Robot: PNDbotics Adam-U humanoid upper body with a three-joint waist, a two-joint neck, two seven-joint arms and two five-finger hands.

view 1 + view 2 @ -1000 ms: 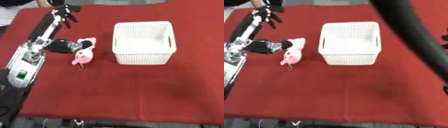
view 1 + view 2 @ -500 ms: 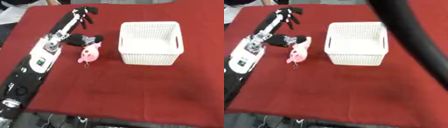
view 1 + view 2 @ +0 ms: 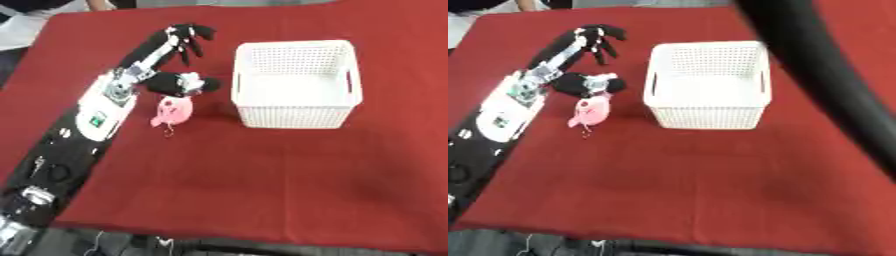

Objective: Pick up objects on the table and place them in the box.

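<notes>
Here the left hand [image 3: 188,37], fingers relaxed and empty, hovers beyond the pink toy [image 3: 172,111] (left of the box [image 3: 296,82]), not yet positioned to grasp.

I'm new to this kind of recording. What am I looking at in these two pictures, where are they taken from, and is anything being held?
Both pictures come from one stereo camera in a humanoid robot's head, looking down at a table with a red cloth; they show the same moment from its left and right eyes.

The long black and silver limb on the left is the robot's left arm. Its left robot hand is stretched out over the cloth by the pink toy, fingers spread, holding nothing. The dark band across the right eye view is probably the right arm, close to the camera; its hand does not show.

On the cloth lie a white perforated box, empty so far, and a small pink toy.
</notes>
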